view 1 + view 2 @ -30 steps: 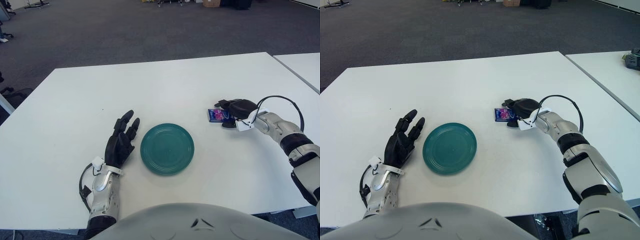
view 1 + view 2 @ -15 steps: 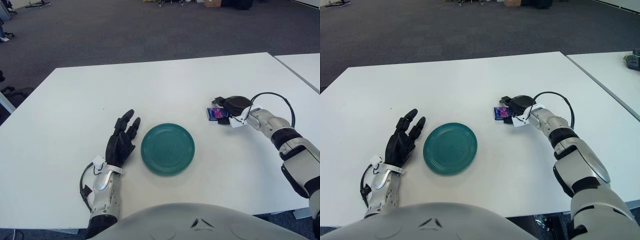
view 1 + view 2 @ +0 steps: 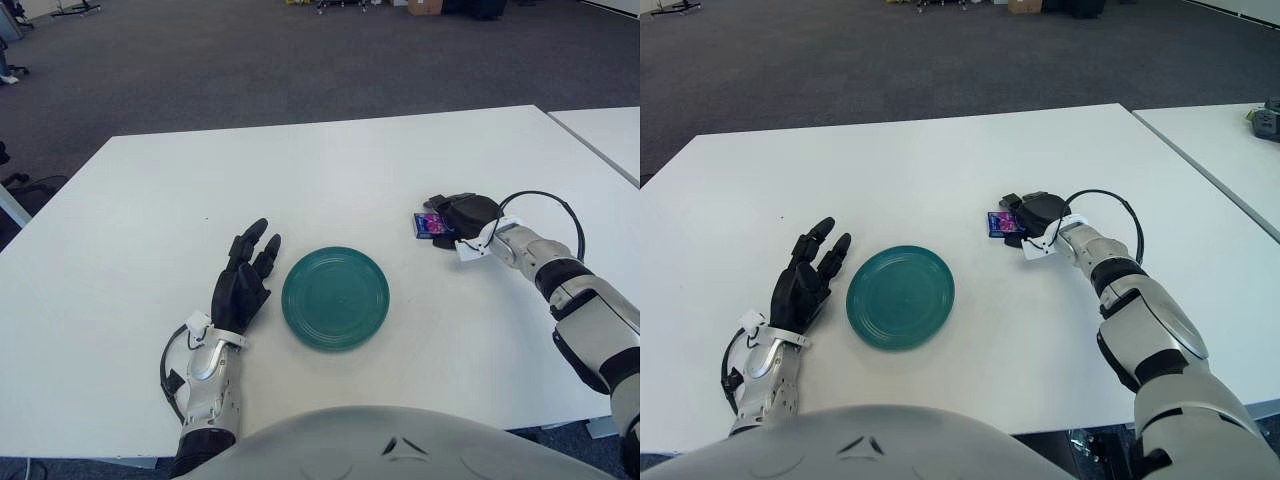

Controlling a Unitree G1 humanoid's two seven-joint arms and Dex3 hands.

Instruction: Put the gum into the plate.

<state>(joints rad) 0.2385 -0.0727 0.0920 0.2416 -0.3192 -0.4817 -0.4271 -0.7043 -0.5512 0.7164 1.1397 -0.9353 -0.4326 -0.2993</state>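
Observation:
A small blue and purple gum pack (image 3: 425, 225) lies on the white table (image 3: 300, 170), to the right of the round green plate (image 3: 335, 298). My right hand (image 3: 441, 222) reaches in from the right, its dark fingers curled over the pack's right end with the thumb below it. The pack's left end still shows. About a hand's width of bare table separates the pack from the plate. My left hand (image 3: 243, 278) shows just left of the plate with its fingers spread, holding nothing.
A second white table (image 3: 610, 135) stands to the right across a narrow gap, with a small dark object (image 3: 1266, 118) on it. Grey carpet lies beyond the table's far edge.
My right hand has slid a little to the left over the gum, and the pack has stayed in about the same place. The left hand and plate have not moved.

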